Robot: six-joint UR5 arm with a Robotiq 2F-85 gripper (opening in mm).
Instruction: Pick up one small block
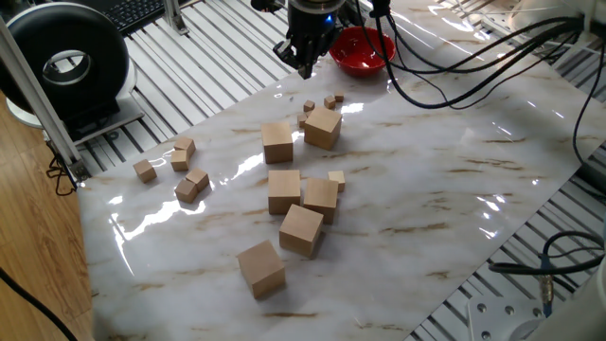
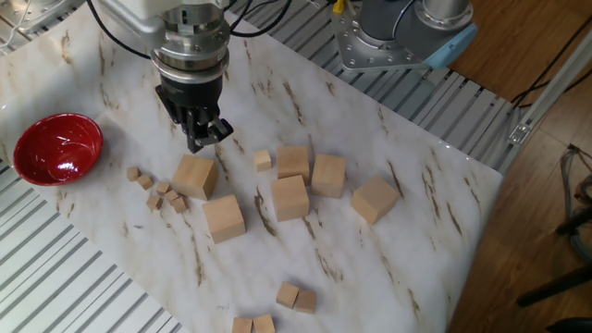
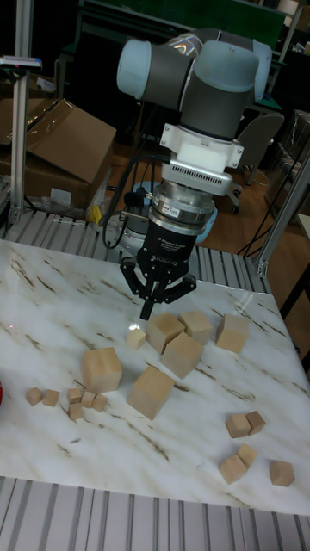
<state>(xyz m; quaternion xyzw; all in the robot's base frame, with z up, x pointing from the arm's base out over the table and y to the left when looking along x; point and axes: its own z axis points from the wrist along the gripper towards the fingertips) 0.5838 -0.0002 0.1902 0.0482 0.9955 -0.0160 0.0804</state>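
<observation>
Small block (image 1: 309,105) is lying in the upper middle of one fixed view, directly below the gripper (image 1: 305,69), which is hanging above it with jaws pinched together and nothing showing between them. In the other fixed view, its little cluster (image 2: 163,189) is sitting down and left of the fingertips. In the tall fixed view, that cluster is lying at the lower left, well apart from the gripper.

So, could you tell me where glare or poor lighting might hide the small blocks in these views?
One fixed view: bright glare streaks on the marble table, none over the small blocks. The other fixed view: even light, the small blocks read clearly. Tall fixed view: dark background, soft focus; a bright spot of glare shows right by a lone small cube.
</observation>
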